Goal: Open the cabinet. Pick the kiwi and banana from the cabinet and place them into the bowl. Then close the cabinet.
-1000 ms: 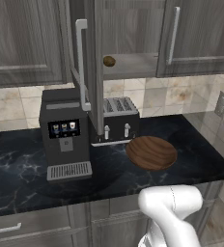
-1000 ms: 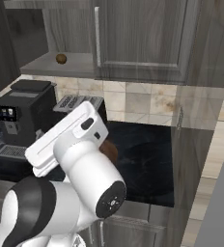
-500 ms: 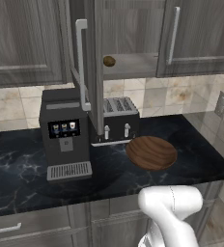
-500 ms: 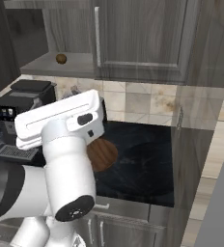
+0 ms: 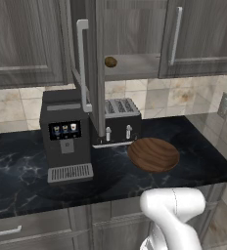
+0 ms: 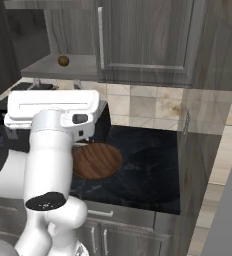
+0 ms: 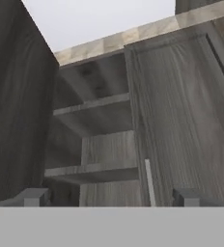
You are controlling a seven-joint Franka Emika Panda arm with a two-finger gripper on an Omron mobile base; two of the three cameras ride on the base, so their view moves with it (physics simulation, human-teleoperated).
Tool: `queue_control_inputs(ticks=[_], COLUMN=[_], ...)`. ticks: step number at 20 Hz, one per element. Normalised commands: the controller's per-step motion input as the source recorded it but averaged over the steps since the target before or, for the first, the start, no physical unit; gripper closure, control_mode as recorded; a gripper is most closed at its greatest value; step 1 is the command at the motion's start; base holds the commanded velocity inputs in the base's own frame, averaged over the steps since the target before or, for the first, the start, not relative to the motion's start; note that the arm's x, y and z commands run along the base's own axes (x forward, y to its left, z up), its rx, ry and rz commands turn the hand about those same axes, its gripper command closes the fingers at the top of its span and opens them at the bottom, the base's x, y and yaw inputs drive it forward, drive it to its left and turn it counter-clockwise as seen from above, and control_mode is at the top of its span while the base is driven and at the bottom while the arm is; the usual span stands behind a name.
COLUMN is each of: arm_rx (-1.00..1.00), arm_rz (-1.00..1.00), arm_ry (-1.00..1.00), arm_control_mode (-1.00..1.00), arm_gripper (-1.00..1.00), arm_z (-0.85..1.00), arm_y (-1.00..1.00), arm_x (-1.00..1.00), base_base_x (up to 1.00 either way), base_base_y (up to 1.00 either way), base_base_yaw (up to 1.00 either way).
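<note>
— Looking at the left base view, is anything changing?

— Only the edge of my arm is coming into view there, at the upper right. The cabinet (image 5: 135,29) is standing with its left door (image 5: 95,73) swung out at upper centre, and the kiwi (image 5: 110,62) is sitting on the shelf just right of that door. The bowl (image 5: 153,154) is waiting at centre right on the counter, below the kiwi.

— And the right base view?

— The arm (image 6: 50,165) is swinging: half a second ago its upper link was slanting across the middle, now it is standing upright at the left. I am reading that as the reach toward the kiwi (image 6: 63,60) in the upper left beginning. The bowl (image 6: 95,161) is peeking out beside the arm.

— The hand view?

— The claw (image 7: 110,198) is gaping wide, gripping nothing, and pointing up at the shelves (image 7: 92,103) at centre left. The right door (image 7: 181,111) is shut; the banana is probably hiding behind it.

— Anything blocking?

— The toaster (image 5: 118,122) and coffee machine (image 5: 66,136) are crowding the space under the open door.
</note>
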Motion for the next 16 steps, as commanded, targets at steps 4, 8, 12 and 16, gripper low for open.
queue_control_inputs(ticks=[4,8,12,16], arm_rx=[0.0,0.0,0.0,0.0], arm_rz=[0.0,0.0,0.0,0.0], arm_ry=[0.03,0.09,0.16,0.15], arm_control_mode=[-1.0,-1.0,-1.0,-1.0], arm_gripper=[-1.0,-1.0,-1.0,-1.0], arm_z=[0.0,0.0,0.0,0.0], arm_y=[0.28,0.17,0.0,0.0], arm_x=[0.54,0.67,0.69,0.82], base_base_x=[0.0,0.0,0.0,0.0], base_base_y=[0.0,0.0,0.0,0.0], base_base_yaw=[0.0,0.0,0.0,0.0])
